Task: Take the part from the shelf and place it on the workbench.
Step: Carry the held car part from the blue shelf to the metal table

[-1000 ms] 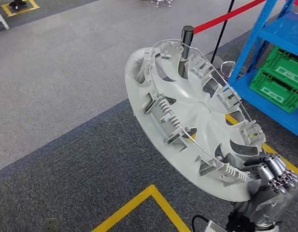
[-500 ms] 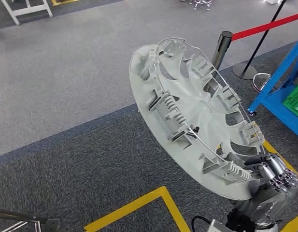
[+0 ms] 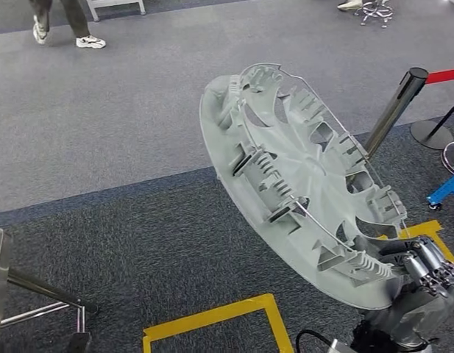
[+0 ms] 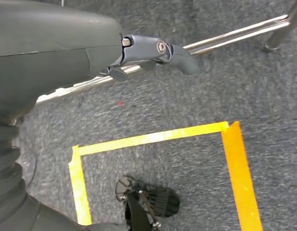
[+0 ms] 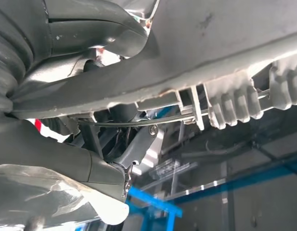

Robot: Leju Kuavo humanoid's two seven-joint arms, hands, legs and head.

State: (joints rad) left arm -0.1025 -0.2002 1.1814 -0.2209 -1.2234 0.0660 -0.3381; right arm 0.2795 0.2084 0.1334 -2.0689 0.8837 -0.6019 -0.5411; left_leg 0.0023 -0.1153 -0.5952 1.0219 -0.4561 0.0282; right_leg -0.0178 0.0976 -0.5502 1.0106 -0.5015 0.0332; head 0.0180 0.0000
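right hand (image 3: pixel 421 283) — low right, fingers curled, gripping | left hand (image 4: pixel 48 62) — hanging, empty

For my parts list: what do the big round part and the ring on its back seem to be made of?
Round part: probably moulded plastic, matte light grey, judging by its ribbed clips and thin spokes. Ring: apparently thin metal wire, seated in the clips. Right hand holds its rim.

silver right hand (image 3: pixel 419 283), grey ribbed wrist cover (image 4: pixel 8 159)

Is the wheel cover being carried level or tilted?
Tilted: the wheel cover slopes from its raised far rim down to the right hand gripping its lower edge, ribbed back facing the camera.
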